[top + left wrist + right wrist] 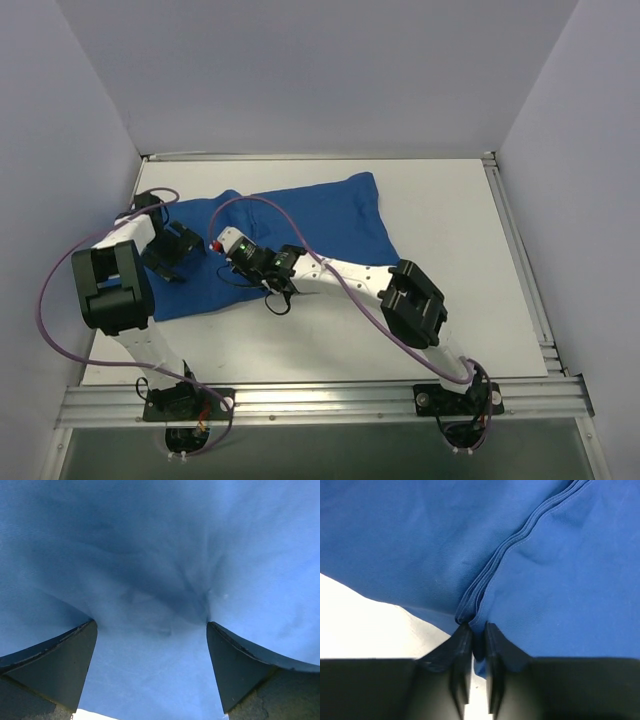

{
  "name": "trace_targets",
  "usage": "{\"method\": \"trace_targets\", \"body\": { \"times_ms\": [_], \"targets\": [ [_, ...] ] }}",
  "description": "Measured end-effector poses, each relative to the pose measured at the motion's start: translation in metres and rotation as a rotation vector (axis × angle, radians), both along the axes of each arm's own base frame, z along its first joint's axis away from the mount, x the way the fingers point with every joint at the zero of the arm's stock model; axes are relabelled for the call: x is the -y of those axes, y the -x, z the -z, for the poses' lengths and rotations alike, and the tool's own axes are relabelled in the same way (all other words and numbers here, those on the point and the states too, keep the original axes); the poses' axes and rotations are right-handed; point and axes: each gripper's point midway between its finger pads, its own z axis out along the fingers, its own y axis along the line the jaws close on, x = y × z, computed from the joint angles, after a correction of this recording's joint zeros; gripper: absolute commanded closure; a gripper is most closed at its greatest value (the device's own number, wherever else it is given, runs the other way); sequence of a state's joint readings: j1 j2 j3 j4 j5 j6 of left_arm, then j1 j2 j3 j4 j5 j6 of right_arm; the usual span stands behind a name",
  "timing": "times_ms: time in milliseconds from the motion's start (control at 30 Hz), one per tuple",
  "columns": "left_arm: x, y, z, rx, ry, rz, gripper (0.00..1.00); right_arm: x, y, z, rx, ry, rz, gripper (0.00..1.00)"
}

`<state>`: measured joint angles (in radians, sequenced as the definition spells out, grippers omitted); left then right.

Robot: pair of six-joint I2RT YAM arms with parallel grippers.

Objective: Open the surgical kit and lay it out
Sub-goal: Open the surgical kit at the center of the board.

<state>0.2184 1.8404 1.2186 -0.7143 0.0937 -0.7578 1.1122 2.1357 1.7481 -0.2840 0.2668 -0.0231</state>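
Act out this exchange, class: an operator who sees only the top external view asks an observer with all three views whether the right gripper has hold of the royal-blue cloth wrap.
Observer: Yes. The right wrist view shows the right gripper closed on the folded, stitched edge of the royal-blue cloth wrap.
Operator: Where on the cloth is that?
Observer: At its border, right beside bare white table.
Operator: And the left gripper?
Observer: The left gripper is wide open with nothing between its jaws. Its camera shows only blue cloth ahead.
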Motion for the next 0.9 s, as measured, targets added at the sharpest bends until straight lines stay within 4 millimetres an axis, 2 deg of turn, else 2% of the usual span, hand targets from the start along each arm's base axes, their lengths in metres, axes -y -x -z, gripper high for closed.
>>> {"method": "trace_targets", "body": {
  "times_ms": [67,133,233,333,400,467,533,567,600,667,700,733,767,833,867,900],
  "targets": [
    [-0.001,-0.004,-0.003,0.012,-0.004,0.0,0.0,0.0,-0.004,-0.003,-0.004,-0.02,0.01,0.93],
    [-0.002,-0.009,-0.006,0.024,-0.007,-0.001,0.05,0.0,-0.006,-0.003,-0.021,-0.039,0.019,0.94],
    [-0.003,-0.017,-0.011,0.045,-0.007,0.002,0.07,0.001,-0.008,-0.005,-0.048,-0.058,0.03,0.87],
    [-0.004,-0.026,-0.014,0.063,-0.003,0.005,0.09,0.003,-0.013,-0.012,-0.065,-0.072,0.04,0.88],
    [-0.006,-0.037,-0.013,0.07,-0.001,0.008,0.14,0.004,-0.02,-0.018,-0.077,-0.09,0.051,0.93],
    [-0.007,-0.045,-0.01,0.073,0.002,0.019,0.15,0.007,-0.027,-0.025,-0.091,-0.107,0.064,1.0],
    [-0.007,-0.05,-0.005,0.072,0.007,0.039,0.21,0.011,-0.035,-0.03,-0.103,-0.126,0.08,1.0],
    [-0.007,-0.051,-0.003,0.07,0.009,0.049,0.27,0.015,-0.038,-0.031,-0.11,-0.132,0.091,1.0],
    [-0.006,-0.051,-0.001,0.068,0.011,0.06,0.4,0.018,-0.04,-0.033,-0.127,-0.14,0.102,1.0],
    [-0.005,-0.051,0.0,0.066,0.024,0.073,0.48,0.023,-0.045,-0.043,-0.163,-0.171,0.134,1.0],
    [-0.004,-0.051,0.0,0.067,0.035,0.081,0.48,0.028,-0.052,-0.046,-0.168,-0.182,0.155,1.0],
    [-0.003,-0.053,0.002,0.069,0.043,0.092,0.6,0.034,-0.063,-0.055,-0.172,-0.204,0.19,1.0],
    [-0.002,-0.055,0.003,0.068,0.054,0.094,0.66,0.042,-0.075,-0.064,-0.169,-0.231,0.224,1.0],
    [0.001,-0.058,0.006,0.062,0.074,0.101,0.78,0.07,-0.1,-0.078,-0.156,-0.277,0.314,1.0],
    [0.003,-0.06,0.008,0.06,0.088,0.103,0.79,0.094,-0.115,-0.082,-0.148,-0.296,0.374,1.0],
    [0.005,-0.062,0.009,0.06,0.103,0.105,0.8,0.129,-0.131,-0.086,-0.14,-0.316,0.458,1.0]
  ]
}}
